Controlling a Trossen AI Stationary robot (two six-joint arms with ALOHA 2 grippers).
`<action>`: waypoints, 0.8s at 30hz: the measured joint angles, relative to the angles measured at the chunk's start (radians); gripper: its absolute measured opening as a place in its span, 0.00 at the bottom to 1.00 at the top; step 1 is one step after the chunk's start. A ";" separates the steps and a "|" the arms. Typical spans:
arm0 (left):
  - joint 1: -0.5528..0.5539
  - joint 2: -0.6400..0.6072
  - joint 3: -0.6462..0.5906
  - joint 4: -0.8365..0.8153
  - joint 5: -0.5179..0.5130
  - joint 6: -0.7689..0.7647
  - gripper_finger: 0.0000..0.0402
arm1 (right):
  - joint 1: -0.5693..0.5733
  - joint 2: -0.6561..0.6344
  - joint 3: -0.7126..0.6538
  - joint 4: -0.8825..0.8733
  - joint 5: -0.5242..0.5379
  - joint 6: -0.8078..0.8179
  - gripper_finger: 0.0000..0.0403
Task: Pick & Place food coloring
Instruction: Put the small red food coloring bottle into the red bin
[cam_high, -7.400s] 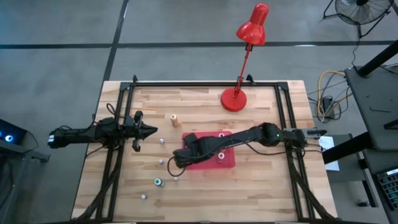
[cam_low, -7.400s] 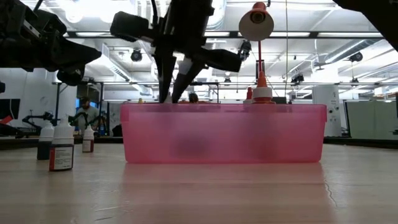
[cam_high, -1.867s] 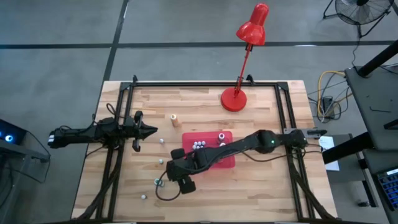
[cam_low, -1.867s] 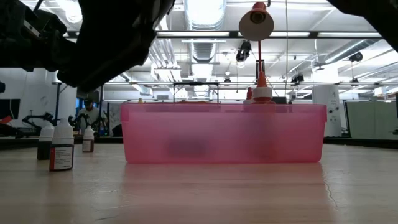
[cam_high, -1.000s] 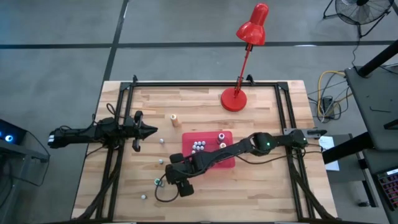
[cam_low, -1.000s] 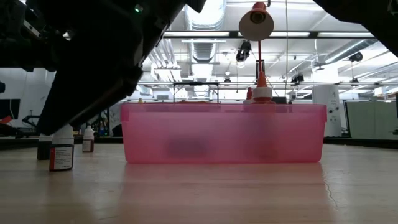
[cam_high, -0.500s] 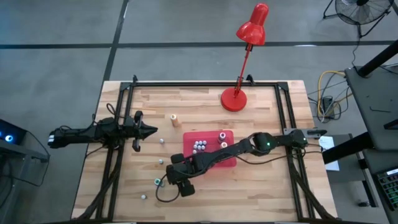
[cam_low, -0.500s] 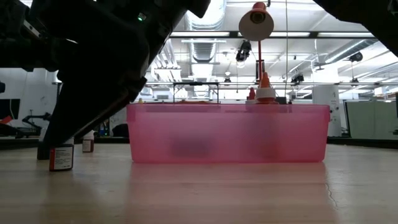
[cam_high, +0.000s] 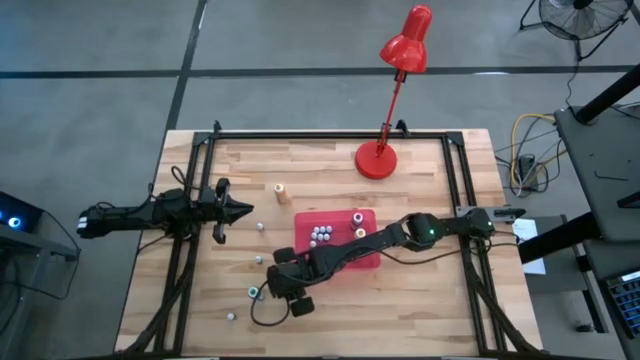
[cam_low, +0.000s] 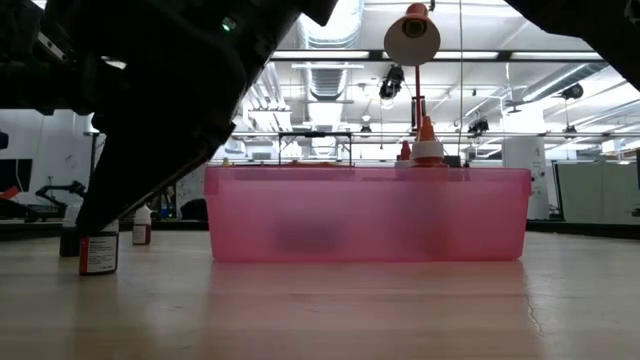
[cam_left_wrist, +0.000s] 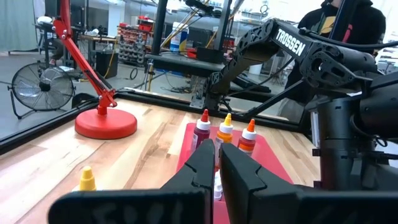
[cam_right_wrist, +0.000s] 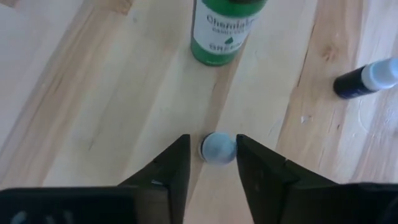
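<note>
Straddling a small pale-capped upright bottle (cam_right_wrist: 218, 149), the right gripper (cam_right_wrist: 212, 155) has its dark fingers close on either side, seemingly pinching the cap for a lift toward the translucent red plastic tray (cam_high: 303, 221) at its two o'clock. Nearby at eleven o'clock, the left gripper (cam_left_wrist: 216, 163) waits, fingers pressed together.

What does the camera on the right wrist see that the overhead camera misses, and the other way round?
Only the right wrist view: the right gripper closing its fingers around a pale-capped bottle, and the green bottle's label. Only the high view: the red tray, the lamp, the waiting left gripper. Both: the wooden table.
</note>
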 joint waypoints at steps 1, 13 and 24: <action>0.000 0.000 0.000 0.000 0.000 0.000 0.00 | 0.000 0.000 0.004 0.001 0.000 -0.005 0.28; 0.000 0.000 0.000 0.000 0.000 0.000 0.00 | 0.000 -0.001 0.009 0.003 0.000 -0.008 0.13; 0.000 0.000 0.000 0.000 0.000 0.000 0.00 | 0.000 -0.002 0.019 -0.013 0.001 0.011 0.13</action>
